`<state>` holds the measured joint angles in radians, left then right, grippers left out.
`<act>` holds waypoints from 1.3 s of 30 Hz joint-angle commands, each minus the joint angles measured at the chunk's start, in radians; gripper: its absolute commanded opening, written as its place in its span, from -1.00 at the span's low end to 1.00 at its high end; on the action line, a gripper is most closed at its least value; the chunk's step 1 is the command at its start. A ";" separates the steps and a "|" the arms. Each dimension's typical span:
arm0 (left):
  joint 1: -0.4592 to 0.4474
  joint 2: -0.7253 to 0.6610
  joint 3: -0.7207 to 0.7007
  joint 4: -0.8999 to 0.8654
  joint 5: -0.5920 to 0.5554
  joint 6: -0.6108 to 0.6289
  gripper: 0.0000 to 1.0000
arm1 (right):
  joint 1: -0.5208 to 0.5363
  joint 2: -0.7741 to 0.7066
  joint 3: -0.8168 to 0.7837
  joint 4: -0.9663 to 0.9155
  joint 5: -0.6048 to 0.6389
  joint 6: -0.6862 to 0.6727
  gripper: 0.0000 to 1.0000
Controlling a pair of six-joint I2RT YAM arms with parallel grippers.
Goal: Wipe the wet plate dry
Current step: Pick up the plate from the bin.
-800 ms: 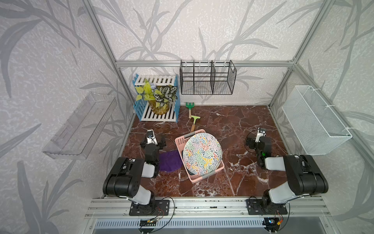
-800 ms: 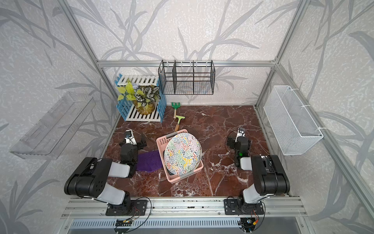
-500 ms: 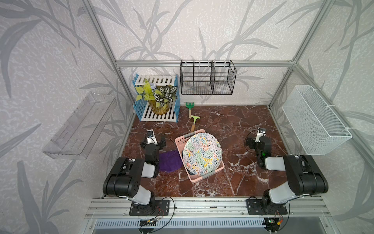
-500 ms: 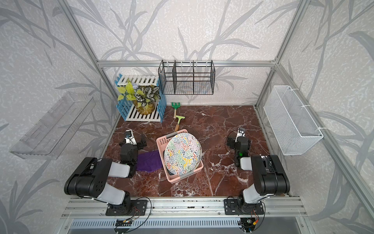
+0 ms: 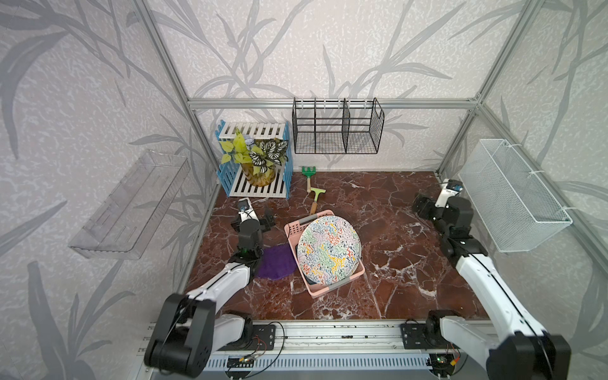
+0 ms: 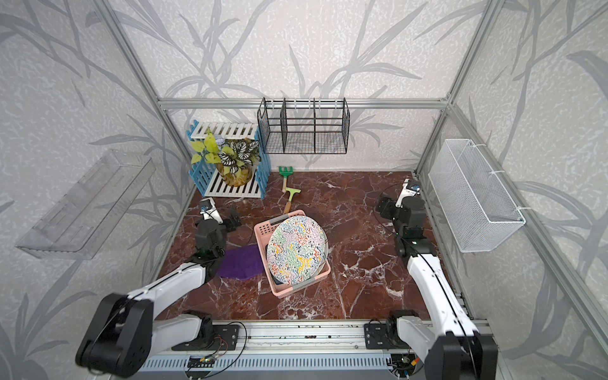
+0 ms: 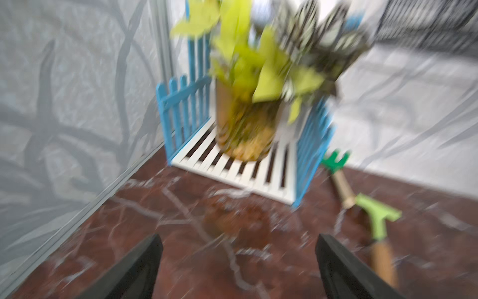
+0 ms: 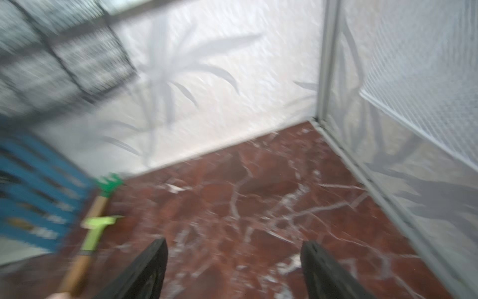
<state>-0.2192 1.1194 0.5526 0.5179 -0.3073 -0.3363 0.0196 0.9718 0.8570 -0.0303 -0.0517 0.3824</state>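
**Plate lodged in basket, neither pincer on it**

The left pincer (image 7: pixel 238 239) stands near the left edge of the worktop (image 5: pixel 394 230), facing the far-left corner, jaws spread wide with nothing between them. A purple cloth (image 5: pixel 276 263) lies flat on the worktop, partly under the left arm and against the left side of a pink basket (image 5: pixel 294 227). The plate (image 5: pixel 329 250) sits in that basket near the middle of the worktop, tilted, face up. It is round and white, covered in dense multicoloured squiggles; wetness cannot be judged. The right pincer (image 8: pixel 234 243) is near the right edge, towards the far-right corner, jaws apart and empty, well apart from the plate.
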 commanded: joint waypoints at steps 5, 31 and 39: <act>-0.132 -0.015 0.146 -0.615 0.437 -0.462 0.47 | 0.183 0.000 0.125 -0.508 -0.423 0.234 0.11; -0.162 0.072 -0.014 -0.389 0.576 -0.506 -0.36 | 0.536 0.424 0.207 -0.304 -0.516 0.257 -0.37; -0.161 -0.001 -0.010 -0.478 0.456 -0.486 -0.21 | 0.519 0.242 0.127 -0.361 -0.127 0.288 -0.06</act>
<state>-0.3779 1.1736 0.5327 0.0811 0.2195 -0.8459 0.5514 1.2839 1.0119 -0.3691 -0.3801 0.6521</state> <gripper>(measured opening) 0.378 0.452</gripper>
